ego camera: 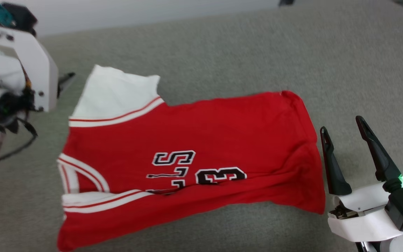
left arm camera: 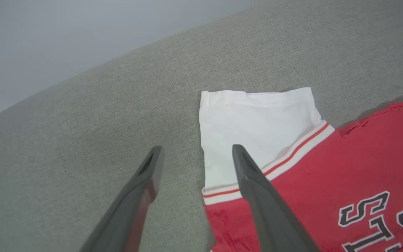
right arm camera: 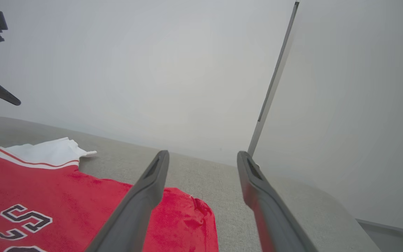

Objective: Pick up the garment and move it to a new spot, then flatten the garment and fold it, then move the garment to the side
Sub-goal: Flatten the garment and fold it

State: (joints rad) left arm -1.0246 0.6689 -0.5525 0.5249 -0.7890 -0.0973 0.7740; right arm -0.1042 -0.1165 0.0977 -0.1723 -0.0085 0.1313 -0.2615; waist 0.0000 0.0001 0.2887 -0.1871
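head view: the garment (ego camera: 194, 154) lies spread on the grey cushion (ego camera: 222, 52), collar end toward my left and hem toward my right. its near long edge is turned over, so the lettering (ego camera: 194, 168) is half hidden. my right gripper (ego camera: 341, 124) hangs just beside the hem, fingers spread and holding nothing. in the left wrist view my left gripper (left arm camera: 197, 147) is likewise spread and empty, poised over the outer edge of the white sleeve (left arm camera: 257, 119). i judge the flattening and folding to be the step in hand. the trouble i expect is pinching only one layer at the turned-over edge, so the fold comes out skewed. dragging the soft cloth across this coarse cushion could also bunch the creases near the hem (ego camera: 310, 154) rather than smooth them. uneven pulls from my two sides would twist it.
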